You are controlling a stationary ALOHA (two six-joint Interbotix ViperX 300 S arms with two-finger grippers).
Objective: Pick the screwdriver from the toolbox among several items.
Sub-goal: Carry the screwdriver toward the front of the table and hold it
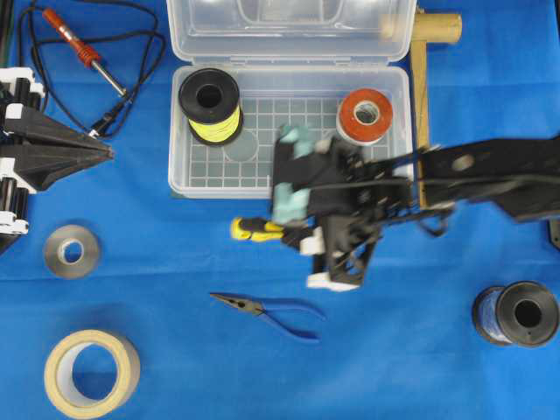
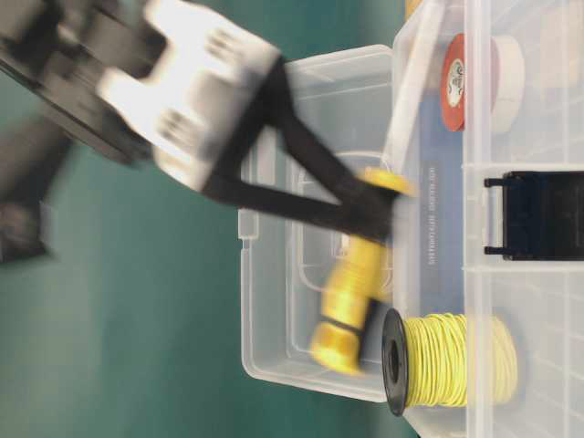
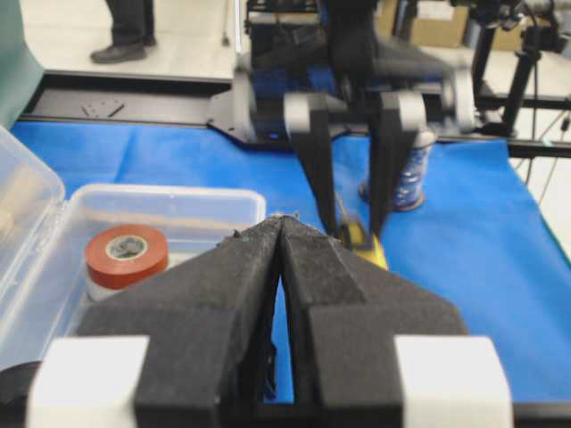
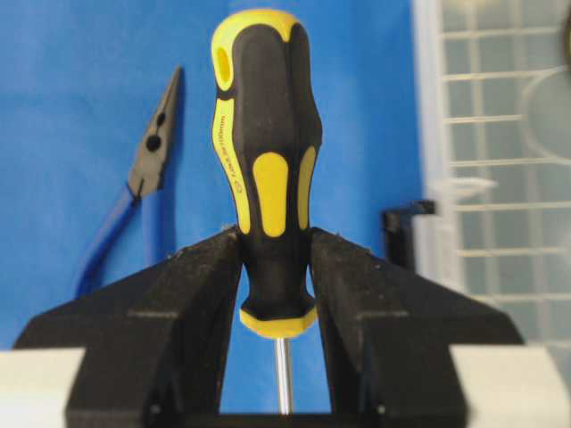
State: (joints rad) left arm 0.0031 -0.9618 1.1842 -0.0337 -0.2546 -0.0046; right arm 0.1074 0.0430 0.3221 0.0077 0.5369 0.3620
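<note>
your toolbox (image 1: 289, 131) is sitting open at the far middle of the blue cloth (image 1: 411, 367), holding a yellow wire spool (image 1: 210, 105) at its left end and a red tape roll (image 1: 365, 115) at its right. your right gripper (image 4: 277, 267) is hanging just in front of the toolbox's near wall, its jaws clamping the lower handle of the screwdriver (image 4: 266, 169), whose yellow butt is poking out to the left. your left gripper (image 3: 282, 234) is waiting at the left edge with its fingers pressed together on nothing. the blue pliers (image 1: 267, 312) are lying nearer, apart from the screwdriver.
</note>
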